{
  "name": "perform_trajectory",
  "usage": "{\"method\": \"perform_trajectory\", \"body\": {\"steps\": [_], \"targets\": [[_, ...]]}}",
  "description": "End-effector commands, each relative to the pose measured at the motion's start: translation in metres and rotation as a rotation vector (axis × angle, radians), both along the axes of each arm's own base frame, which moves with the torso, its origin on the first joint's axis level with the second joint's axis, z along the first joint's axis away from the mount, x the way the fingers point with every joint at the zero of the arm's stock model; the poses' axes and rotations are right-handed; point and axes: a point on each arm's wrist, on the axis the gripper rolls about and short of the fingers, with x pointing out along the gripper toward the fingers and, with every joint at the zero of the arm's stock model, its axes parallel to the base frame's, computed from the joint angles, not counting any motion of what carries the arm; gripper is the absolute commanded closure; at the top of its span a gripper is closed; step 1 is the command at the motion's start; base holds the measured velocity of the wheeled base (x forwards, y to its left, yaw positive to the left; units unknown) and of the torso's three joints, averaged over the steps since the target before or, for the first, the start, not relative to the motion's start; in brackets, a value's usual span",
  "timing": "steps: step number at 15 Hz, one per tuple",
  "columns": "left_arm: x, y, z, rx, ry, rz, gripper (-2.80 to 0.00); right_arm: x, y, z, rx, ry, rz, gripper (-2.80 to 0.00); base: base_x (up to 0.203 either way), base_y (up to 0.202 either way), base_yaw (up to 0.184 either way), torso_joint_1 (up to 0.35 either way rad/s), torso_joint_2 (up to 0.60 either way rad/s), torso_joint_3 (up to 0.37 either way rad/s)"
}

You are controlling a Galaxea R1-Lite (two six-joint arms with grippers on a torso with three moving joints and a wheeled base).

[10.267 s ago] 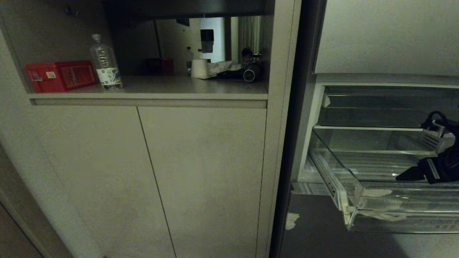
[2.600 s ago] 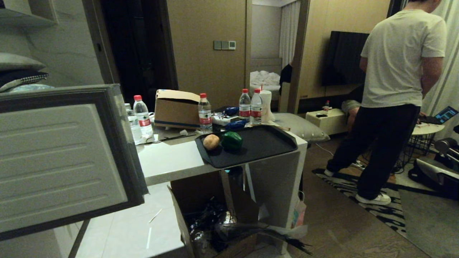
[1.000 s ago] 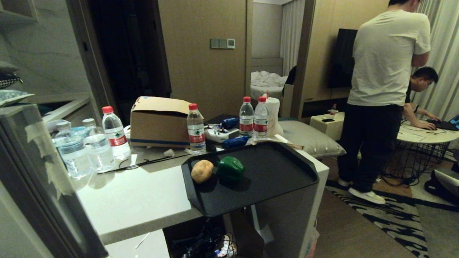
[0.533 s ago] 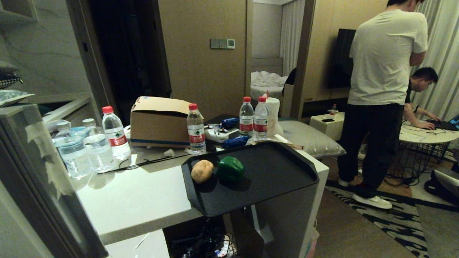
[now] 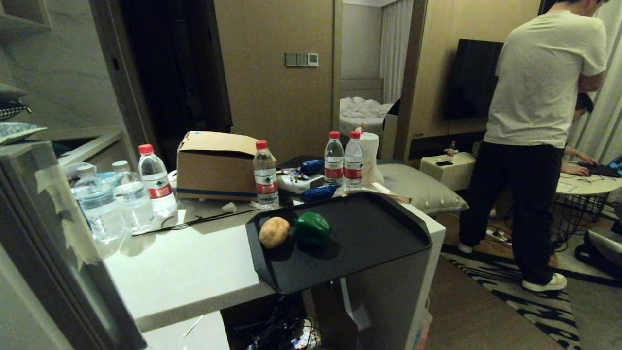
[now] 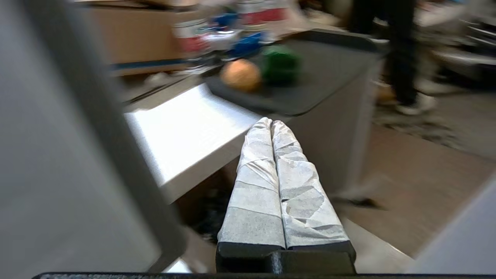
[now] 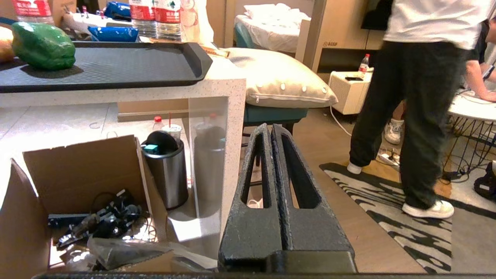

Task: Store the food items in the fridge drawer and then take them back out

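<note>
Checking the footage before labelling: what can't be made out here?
- Fridge drawer: in no view.
- Tan item: cut by the right wrist picture's edge.
- Bottle labels: blurred in the left wrist view.
- Seated person: mostly hidden behind the standing person, head view.

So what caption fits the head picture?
Potato and green pepper wait on a black tray while a person stands nearby.
</note>
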Motion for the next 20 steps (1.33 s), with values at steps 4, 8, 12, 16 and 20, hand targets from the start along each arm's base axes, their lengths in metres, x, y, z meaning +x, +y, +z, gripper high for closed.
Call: {"method": "perform_trajectory", "body": {"steps": [4,8,12,16,20], "targets": [[0.092,-0.007,0.021,0.049,0.276,-0.21,0.0,0.002,0.0,-0.008,-0.001,0.029,-0.001,0.0,0.0,0.0,0.0,0.0,0.0,0.0],[0.148,-0.04,0.015,0.136,0.28,-0.278,0.0,0.002,0.0,-0.008,0.003,0.029,-0.002,0.0,0.0,0.0,0.0,0.0,0.0,0.0],[0.151,-0.075,0.016,0.18,0.196,-0.223,0.0,0.002,0.0,-0.008,0.003,0.028,-0.002,0.0,0.0,0.0,0.0,0.0,0.0,0.0],[0.147,-0.091,0.016,0.197,0.188,-0.258,0.0,0.002,0.0,-0.008,0.001,0.029,-0.001,0.0,0.0,0.0,0.0,0.0,0.0,0.0],[0.162,-0.115,0.013,0.231,0.204,-0.23,0.0,0.002,0.0,-0.008,0.006,0.029,-0.002,0.0,0.0,0.0,0.0,0.0,0.0,0.0]]}}
